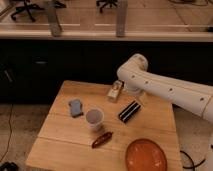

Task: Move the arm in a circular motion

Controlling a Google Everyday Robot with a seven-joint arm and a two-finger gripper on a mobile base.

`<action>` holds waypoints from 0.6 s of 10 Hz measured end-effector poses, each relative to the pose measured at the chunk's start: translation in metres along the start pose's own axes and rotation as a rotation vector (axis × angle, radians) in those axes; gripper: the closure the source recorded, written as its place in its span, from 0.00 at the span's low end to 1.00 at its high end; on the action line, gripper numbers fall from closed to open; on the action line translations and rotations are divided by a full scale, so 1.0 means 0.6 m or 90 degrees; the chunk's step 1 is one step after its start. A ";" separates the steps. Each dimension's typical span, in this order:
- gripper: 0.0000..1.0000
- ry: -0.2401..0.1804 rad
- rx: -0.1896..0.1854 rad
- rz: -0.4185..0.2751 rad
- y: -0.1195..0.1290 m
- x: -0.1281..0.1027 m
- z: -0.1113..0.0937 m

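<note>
The white arm of thick tubular segments with small dark dots reaches in from the right edge over the far side of the wooden table. Its rounded joint is the highest part. From there it bends down to the gripper, which hangs well above the table's far middle, just behind a black rectangular bar. Nothing shows in the gripper's hold.
On the table are a blue-grey sponge, a white cup, a brown-red oblong item and an orange plate. A dark counter front stands behind the table. Cables lie on the floor at both sides.
</note>
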 end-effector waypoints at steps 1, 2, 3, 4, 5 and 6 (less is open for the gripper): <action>0.20 0.001 0.001 -0.006 -0.001 -0.001 0.000; 0.20 0.002 0.002 -0.010 -0.002 -0.001 0.000; 0.20 0.003 0.002 -0.013 -0.002 0.000 0.000; 0.20 0.002 0.003 -0.016 -0.002 -0.002 0.001; 0.20 0.003 0.003 -0.022 -0.003 -0.004 0.001; 0.20 0.003 0.003 -0.027 -0.005 -0.005 0.001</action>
